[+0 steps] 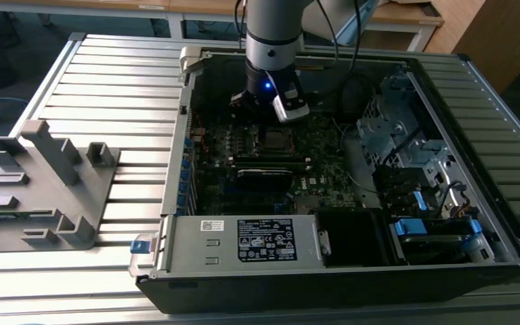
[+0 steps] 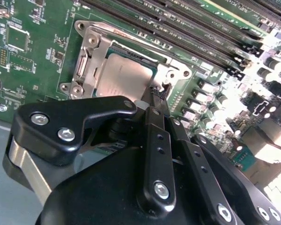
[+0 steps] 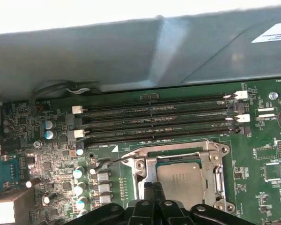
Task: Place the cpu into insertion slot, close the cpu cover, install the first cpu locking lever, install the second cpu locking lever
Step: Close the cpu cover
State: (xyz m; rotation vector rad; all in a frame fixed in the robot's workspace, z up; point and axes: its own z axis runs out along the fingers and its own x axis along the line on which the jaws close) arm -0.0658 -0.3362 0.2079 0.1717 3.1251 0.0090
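Beside seated cpu (image 2: 126, 77), gripper (image 2: 158, 93) tips pinched, second wrist view

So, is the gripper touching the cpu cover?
Cannot tell. In both wrist views the gripper sits over the edge of the cpu cover, but neither shows contact or a gap plainly.
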